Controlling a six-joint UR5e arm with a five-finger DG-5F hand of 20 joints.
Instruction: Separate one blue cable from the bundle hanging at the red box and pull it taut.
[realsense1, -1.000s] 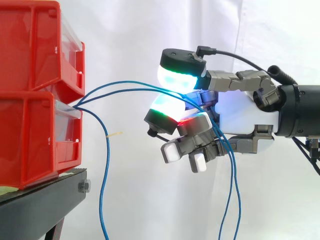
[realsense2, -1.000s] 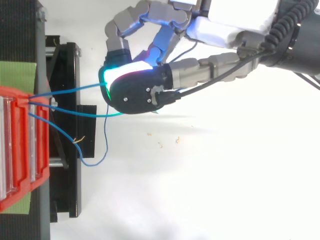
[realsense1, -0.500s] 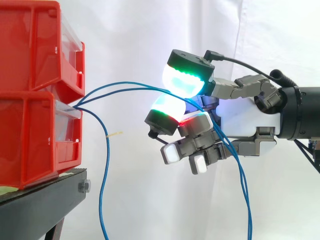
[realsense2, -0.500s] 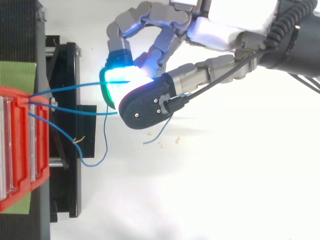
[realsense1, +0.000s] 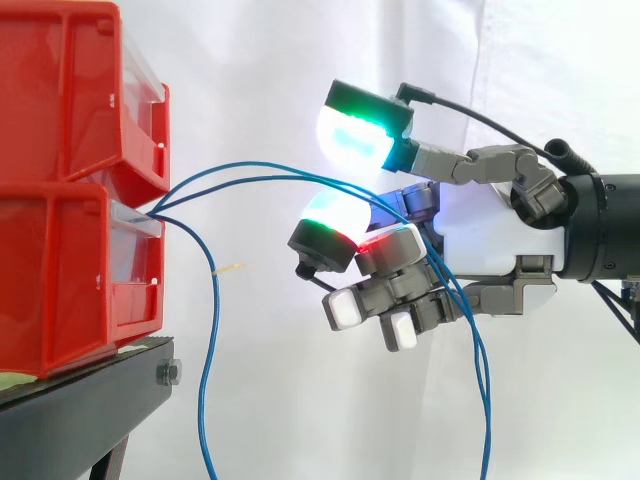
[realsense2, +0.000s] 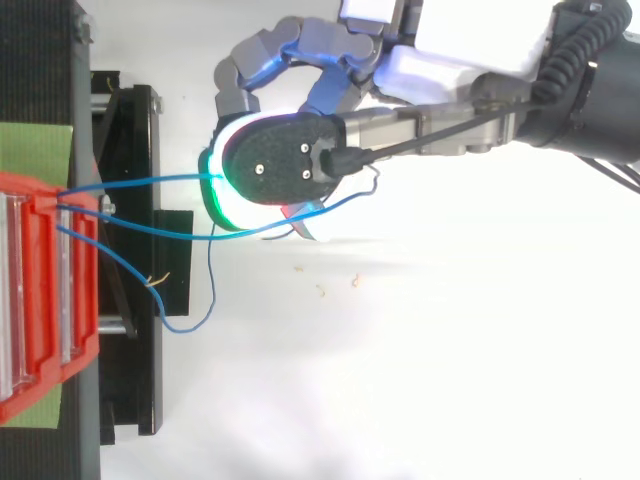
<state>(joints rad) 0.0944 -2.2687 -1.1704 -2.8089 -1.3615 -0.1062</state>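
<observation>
At three o'clock from the red box (realsense1: 80, 190), two blue cables (realsense1: 260, 171) arch into the robot hand (realsense1: 490, 240); I cannot tell whether it grips them. A third cable (realsense1: 207, 350) hangs slack. The hand should probably single out one strand, then draw away level.

backdrop: white curtain (realsense1: 300, 60) | furniture: black stand (realsense1: 70, 420) | floor (realsense2: 400, 380): white, few specks

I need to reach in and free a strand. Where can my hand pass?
Free: above the two arcing blue cables, between red bins and hand; also below them, right of the hanging cable. Crowded where cables leave the bins and enter the hand.
</observation>
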